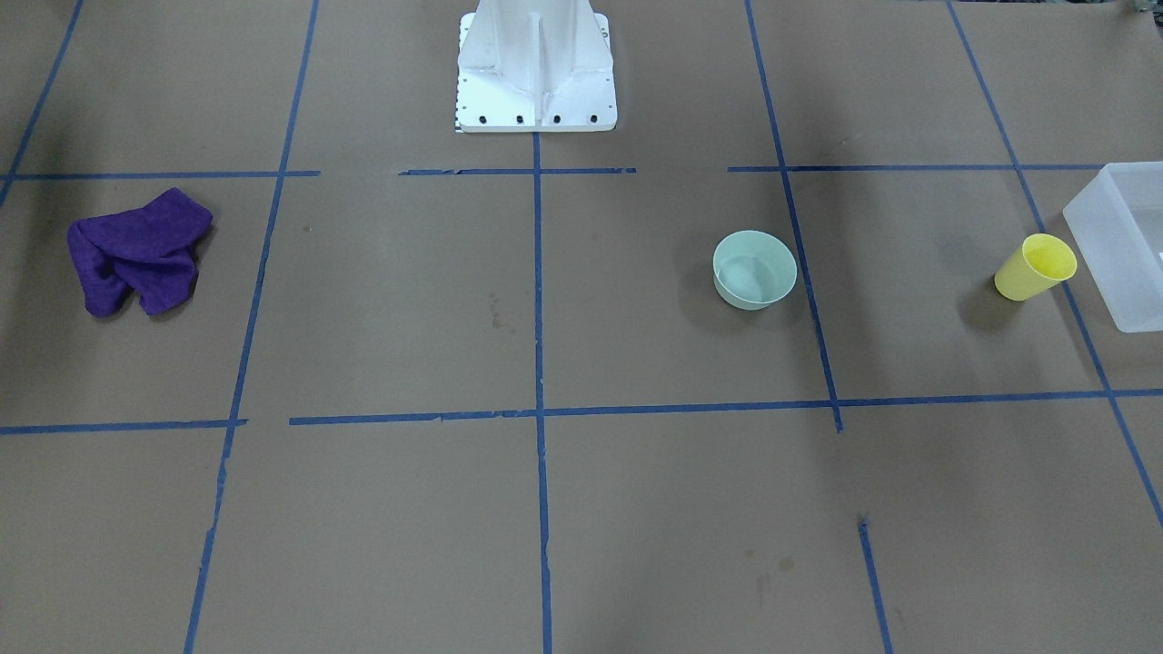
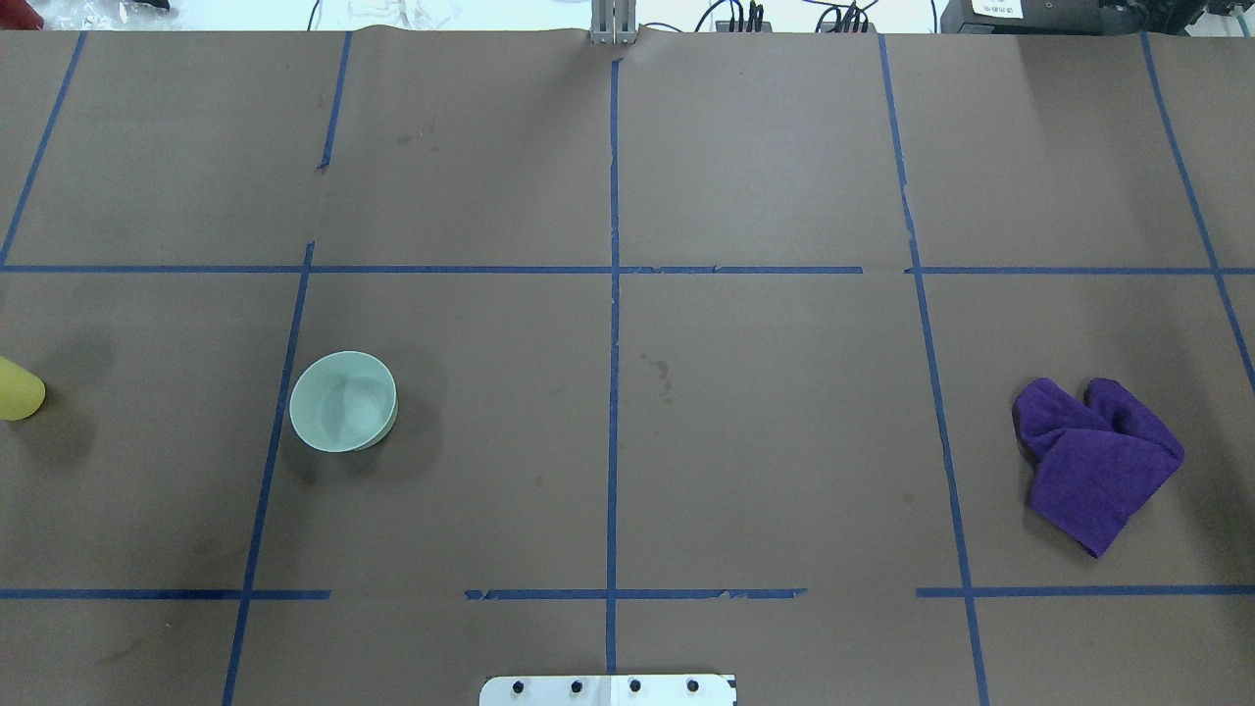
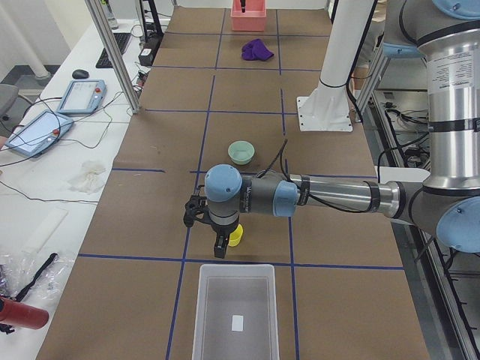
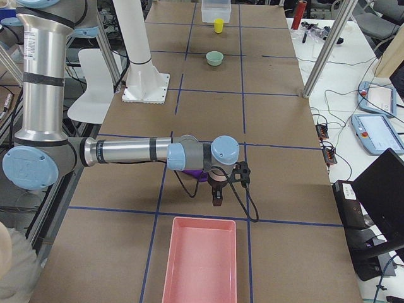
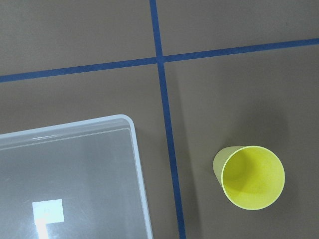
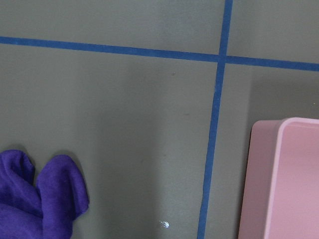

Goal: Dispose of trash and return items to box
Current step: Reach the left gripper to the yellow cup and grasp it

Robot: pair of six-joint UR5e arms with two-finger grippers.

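Standing beside the box [image 1: 1104, 245], the cup [image 5: 251, 177] is just by the left fingers [image 3: 219, 247], opening unclear.

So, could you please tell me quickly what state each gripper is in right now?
Left gripper: cannot be told, seen only from the side.
Right gripper: cannot be told, seen only from the side.

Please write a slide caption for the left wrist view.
Upright yellow cup stands beside the translucent box, blue tape line between them.
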